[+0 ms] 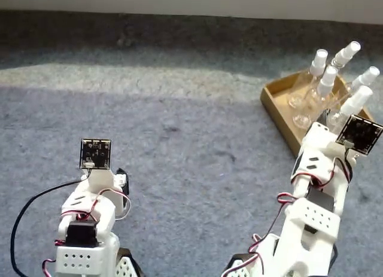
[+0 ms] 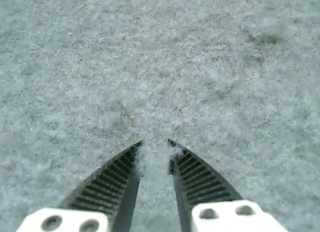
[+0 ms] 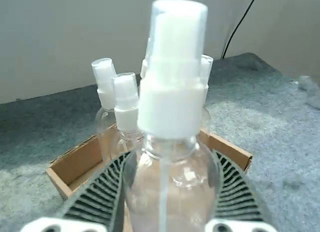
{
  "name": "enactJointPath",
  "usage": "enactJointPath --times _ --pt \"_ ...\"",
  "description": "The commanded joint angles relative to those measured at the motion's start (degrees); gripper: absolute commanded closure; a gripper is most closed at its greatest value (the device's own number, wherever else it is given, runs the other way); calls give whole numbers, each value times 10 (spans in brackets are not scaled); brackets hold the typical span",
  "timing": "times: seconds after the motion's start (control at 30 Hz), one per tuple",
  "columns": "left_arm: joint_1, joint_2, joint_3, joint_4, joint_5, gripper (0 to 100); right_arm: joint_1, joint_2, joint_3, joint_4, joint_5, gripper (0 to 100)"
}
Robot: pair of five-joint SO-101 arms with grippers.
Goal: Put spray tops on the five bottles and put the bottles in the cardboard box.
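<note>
Now the right jaws clasp a bottle (image 3: pixel 170 192) — spray top (image 3: pixel 172 66) on.

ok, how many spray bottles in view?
5. Four clear bottles with white spray tops stand in the brown cardboard box; the fifth bottle is gripped by the right pincer at the box's near side. None seems hidden.

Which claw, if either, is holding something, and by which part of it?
The right claw grips a clear spray bottle around its body, below the white spray top. The left claw holds nothing.
</note>
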Motion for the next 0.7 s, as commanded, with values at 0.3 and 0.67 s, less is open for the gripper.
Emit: enactJointPath --times 0.3,0.67 --pt "-4 -7 11 0 -3 955 26 175 -48 -220 -4 871" --pt "-4 -7 11 0 -4 955 27 269 -106 -292 -4 871"
